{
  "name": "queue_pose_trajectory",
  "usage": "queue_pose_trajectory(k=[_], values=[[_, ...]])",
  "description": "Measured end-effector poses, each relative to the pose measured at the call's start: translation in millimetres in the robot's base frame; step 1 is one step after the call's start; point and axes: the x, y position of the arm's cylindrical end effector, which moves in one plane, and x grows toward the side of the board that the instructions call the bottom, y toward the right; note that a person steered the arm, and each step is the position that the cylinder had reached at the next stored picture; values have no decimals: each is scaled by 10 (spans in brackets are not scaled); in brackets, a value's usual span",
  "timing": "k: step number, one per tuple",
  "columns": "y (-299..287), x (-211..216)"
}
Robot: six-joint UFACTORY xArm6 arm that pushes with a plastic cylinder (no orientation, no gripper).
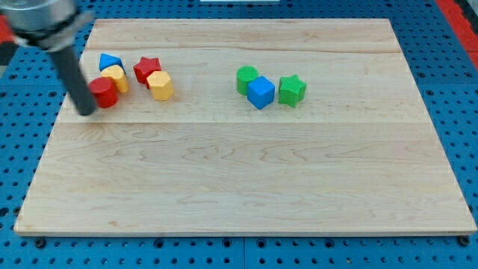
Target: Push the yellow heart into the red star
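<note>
No jaws, just my tip [87, 111] touching red cylinder [104, 93] beside yellow heart [116, 77], w/ red star [146, 69] near.

I see the yellow heart [116, 77] lying flat at the board's upper left, just left of the red star [147, 69].

Rod tip [87, 112] on the desk [246, 187] touching the red cylinder's [104, 93] left side; yellow heart [116, 77] behind it, near the red star [147, 69]; yellow hexagon [160, 85] adjoining the star.
</note>
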Motion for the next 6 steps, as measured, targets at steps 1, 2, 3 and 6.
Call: queue_pose_trajectory(k=[1, 2, 3, 6], values=[[-182, -66], [-40, -389], [401, -645], [70, -1395]])
